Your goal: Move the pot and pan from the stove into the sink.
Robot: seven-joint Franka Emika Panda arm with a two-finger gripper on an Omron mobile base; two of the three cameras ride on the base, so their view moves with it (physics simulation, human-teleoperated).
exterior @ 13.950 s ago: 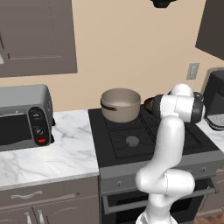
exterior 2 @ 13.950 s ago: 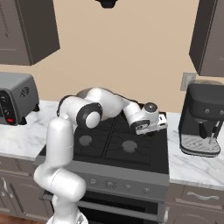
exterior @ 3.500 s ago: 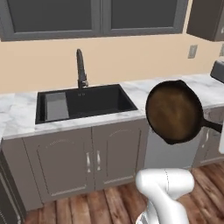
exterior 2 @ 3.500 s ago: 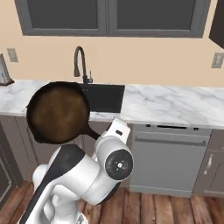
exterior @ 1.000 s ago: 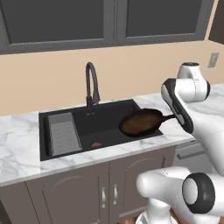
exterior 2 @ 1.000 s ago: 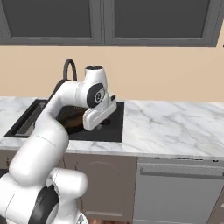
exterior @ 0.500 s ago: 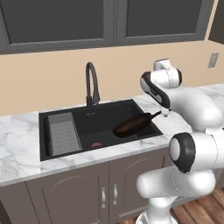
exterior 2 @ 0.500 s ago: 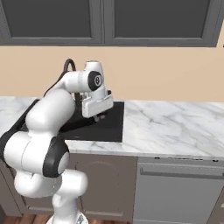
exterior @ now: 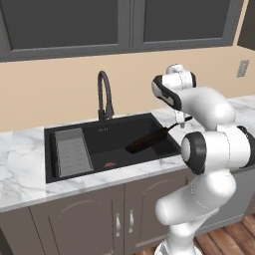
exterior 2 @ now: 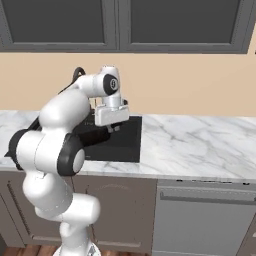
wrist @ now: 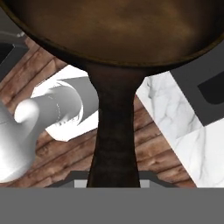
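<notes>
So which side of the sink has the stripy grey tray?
The left side of the sink, where the ribbed grey tray lies; the pan hangs tilted over the right side.

A white marble tabletop [exterior: 22, 172] runs along a beige wall [exterior: 55, 94]. Above it hang dark grey upper cabinets [exterior: 64, 25] with dark panels. Below the tabletop stand grey lower cabinets [exterior: 74, 224] with curved handles. At the right there is a grey dishwasher front [exterior 2: 200, 220]. The floor [wrist: 144, 153] is of brown wood planks. A small outlet [exterior: 242, 68] sits on the wall.
</notes>
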